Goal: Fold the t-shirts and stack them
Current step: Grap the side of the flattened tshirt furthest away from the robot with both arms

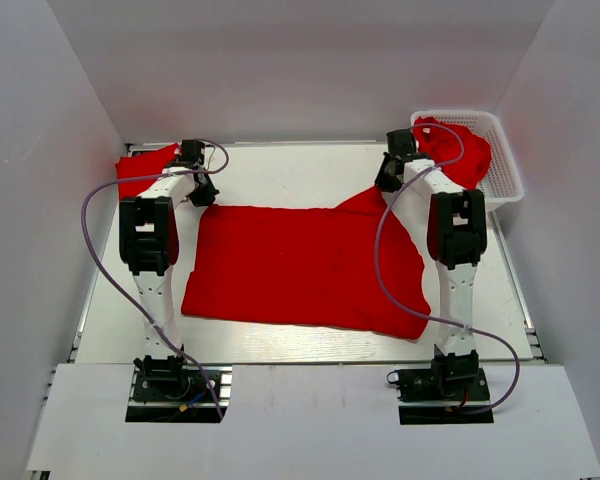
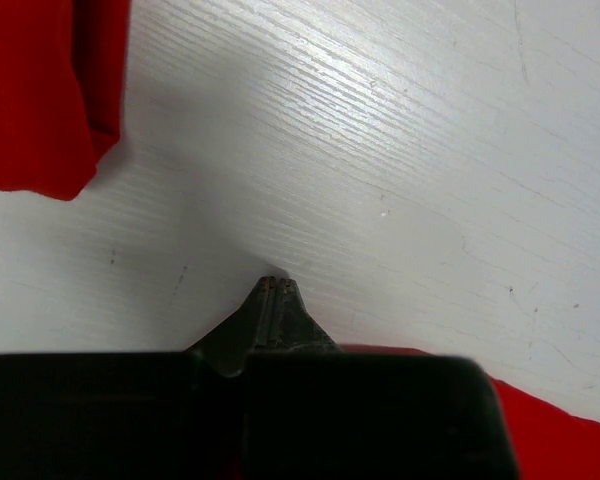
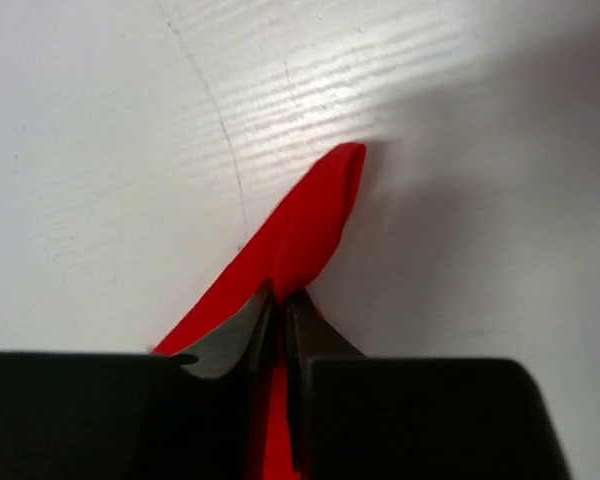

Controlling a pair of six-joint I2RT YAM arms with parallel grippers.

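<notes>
Early going: one spread t-shirt [image 1: 300, 265] lies flat mid-table, not yet folded, right gripper [image 3: 280, 300] pinched tight on its far-right corner, left gripper [image 2: 272, 288] closed at the far-left corner with no cloth visible between tips, one apparently folded t-shirt [image 1: 140, 168] far left, heaped t-shirts [image 1: 458, 150] waiting in the basket [image 1: 510, 175].

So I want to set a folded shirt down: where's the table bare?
Bare: the far strip between the spread t-shirt and the back wall, and the thin near strip before the arm bases. Crowded: far-left corner with the second t-shirt, and the basket far right.
</notes>
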